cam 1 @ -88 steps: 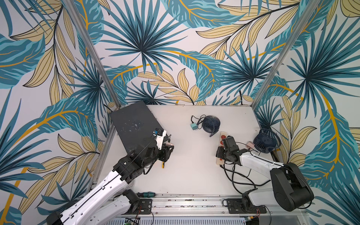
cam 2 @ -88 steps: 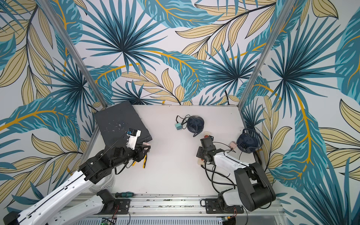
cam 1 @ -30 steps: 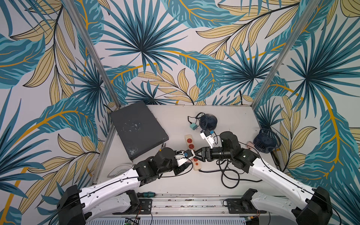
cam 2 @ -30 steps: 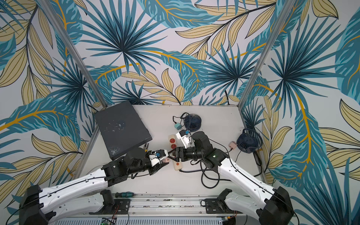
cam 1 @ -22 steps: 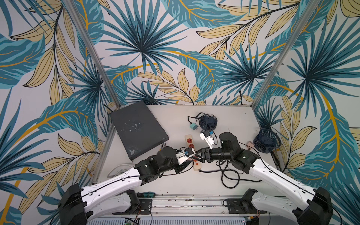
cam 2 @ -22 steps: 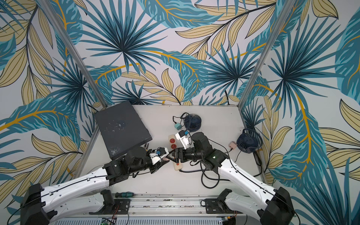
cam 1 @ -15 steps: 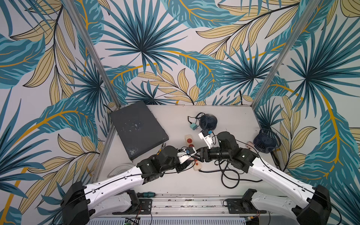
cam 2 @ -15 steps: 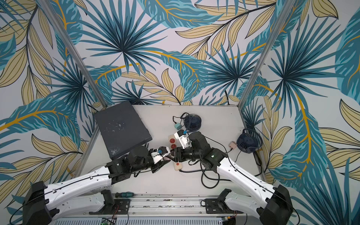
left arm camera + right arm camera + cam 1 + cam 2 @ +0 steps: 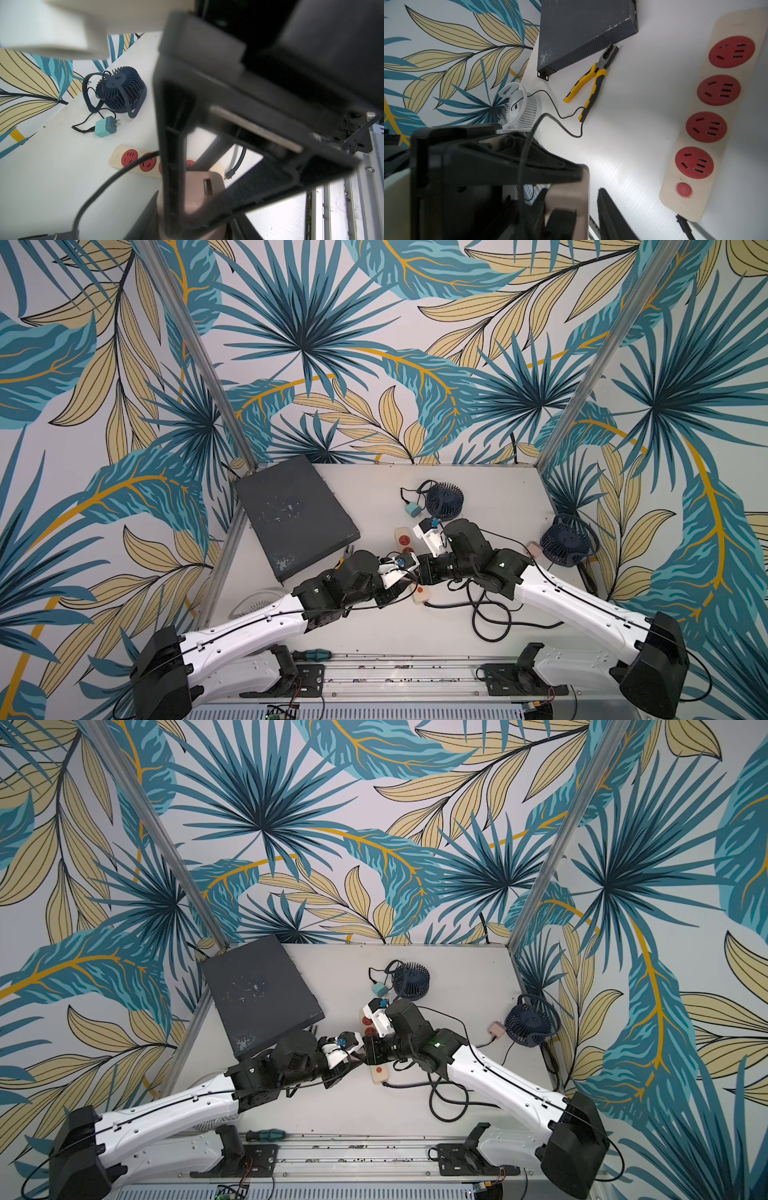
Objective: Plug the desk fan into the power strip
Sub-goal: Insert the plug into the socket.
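left gripper (image 9: 405, 578) clamps the pink plug (image 9: 199, 187); right gripper (image 9: 417, 572): hold unclear. pass it squarely, prongs toward the power strip (image 9: 706, 126).

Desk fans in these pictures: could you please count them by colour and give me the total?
Dark blue fans: 2
White fan: 1
Total: 3
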Robot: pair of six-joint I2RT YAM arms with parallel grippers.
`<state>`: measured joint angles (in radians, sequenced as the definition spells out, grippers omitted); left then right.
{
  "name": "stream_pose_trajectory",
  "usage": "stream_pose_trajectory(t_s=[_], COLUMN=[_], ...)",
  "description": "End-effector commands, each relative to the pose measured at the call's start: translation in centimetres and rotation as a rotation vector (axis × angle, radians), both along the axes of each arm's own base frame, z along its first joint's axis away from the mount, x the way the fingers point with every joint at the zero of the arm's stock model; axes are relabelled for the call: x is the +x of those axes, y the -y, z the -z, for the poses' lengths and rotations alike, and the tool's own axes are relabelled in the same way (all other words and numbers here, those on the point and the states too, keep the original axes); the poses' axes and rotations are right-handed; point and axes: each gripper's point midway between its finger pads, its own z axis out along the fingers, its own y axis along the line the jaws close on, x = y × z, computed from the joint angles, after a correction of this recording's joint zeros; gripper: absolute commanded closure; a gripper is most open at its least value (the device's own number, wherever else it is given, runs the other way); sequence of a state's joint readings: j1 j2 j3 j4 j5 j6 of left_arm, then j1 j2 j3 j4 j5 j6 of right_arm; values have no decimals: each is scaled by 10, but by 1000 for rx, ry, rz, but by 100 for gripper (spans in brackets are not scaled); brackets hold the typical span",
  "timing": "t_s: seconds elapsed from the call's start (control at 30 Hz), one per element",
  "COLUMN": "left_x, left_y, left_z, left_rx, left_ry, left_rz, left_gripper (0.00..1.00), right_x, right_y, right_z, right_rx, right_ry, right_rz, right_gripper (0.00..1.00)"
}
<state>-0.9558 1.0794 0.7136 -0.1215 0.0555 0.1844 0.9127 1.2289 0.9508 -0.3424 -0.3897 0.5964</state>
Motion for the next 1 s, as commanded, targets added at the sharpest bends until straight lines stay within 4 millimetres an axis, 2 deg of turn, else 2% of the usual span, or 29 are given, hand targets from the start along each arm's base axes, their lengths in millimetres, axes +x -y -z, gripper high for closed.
stream_pose_trajectory(t_s=[0.0, 0.07, 0.17, 0.2, 0.27, 0.4, 0.53, 0.63, 0.73, 0.97], left_x=[6, 10, 17, 18, 17, 13, 5, 3, 6, 16], left_y=[4, 1, -8, -11, -19, -41, -59, -63, -58, -18], left_z=[-19, -18, -17, -17, -16, -1, 33, 56, 65, 76], left_rx=[-51, -65, -117, -147, -218, -349, -391, -418, -417, -377], left_ry=[24, 13, -29, -54, -116, -275, -460, -553, -591, -679], left_rz=[-29, -65, -163, -199, -268, -417, -553, -626, -650, -604], left_gripper=[54, 44, 18, 13, 10, 12, 25, 31, 33, 36], right_x=[3, 5, 12, 14, 21, 36, 51, 58, 67, 77], right_y=[4, 7, 14, 17, 23, 36, 48, 48, 50, 47], right_z=[4, 4, 7, 8, 11, 18, 41, 60, 71, 91], right_rx=[-39, -44, -62, -69, -94, -181, -309, -374, -415, -439], right_ry=[16, 28, 61, 75, 108, 179, 217, 224, 239, 237], right_rz=[18, 35, 83, 101, 134, 197, 240, 260, 308, 351], right_gripper=[73, 83, 93, 96, 100, 100, 100, 100, 100, 100])
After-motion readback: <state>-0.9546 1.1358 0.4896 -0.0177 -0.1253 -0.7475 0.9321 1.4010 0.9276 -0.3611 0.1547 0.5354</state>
